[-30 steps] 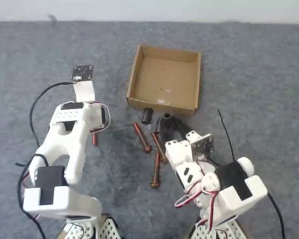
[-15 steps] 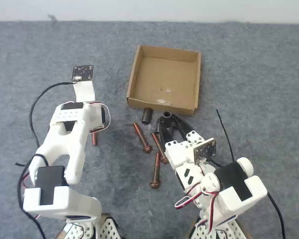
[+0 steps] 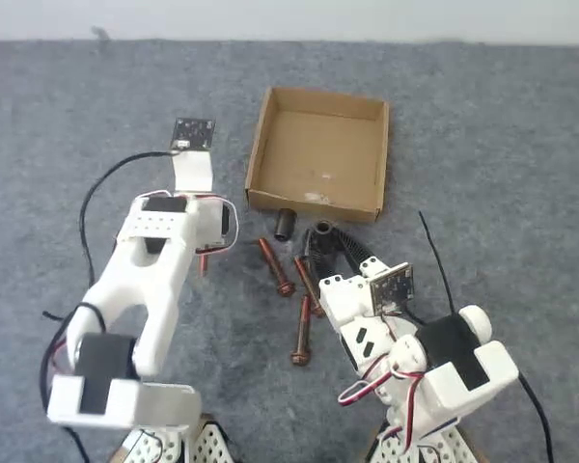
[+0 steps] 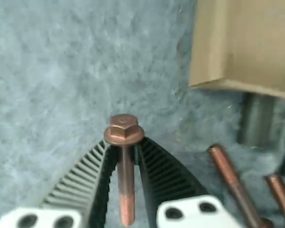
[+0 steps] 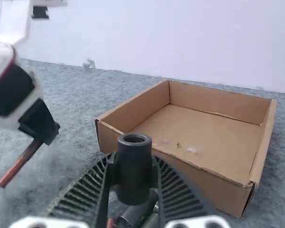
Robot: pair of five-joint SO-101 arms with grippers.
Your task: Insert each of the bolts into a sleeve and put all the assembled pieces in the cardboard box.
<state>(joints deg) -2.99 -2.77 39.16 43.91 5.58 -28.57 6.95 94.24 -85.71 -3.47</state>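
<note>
My left gripper [image 4: 124,143] is shut on a copper bolt [image 4: 125,164], held just under its hex head above the carpet; in the high view that bolt [image 3: 203,261] hangs left of the loose parts. The right gripper [image 5: 133,164] is shut on a black sleeve [image 5: 133,167] held upright with its bore facing up, just in front of the cardboard box [image 5: 133,114]. In the high view this sleeve [image 3: 323,231] sits near the box's front wall [image 3: 314,201]. A second black sleeve [image 3: 286,224] lies beside it. Three loose bolts [image 3: 275,266] [image 3: 308,285] [image 3: 302,330] lie between the arms.
The box is open-topped with nothing inside. Grey carpet [image 3: 482,174] covers the table, with free room to the right and left of the box. A black cable [image 3: 436,253] trails right of the right arm. The left arm's bolt [image 5: 20,162] shows in the right wrist view.
The left arm has swung right, toward the middle, carrying its bolt. The right gripper has stayed nearly in place with the sleeve.
</note>
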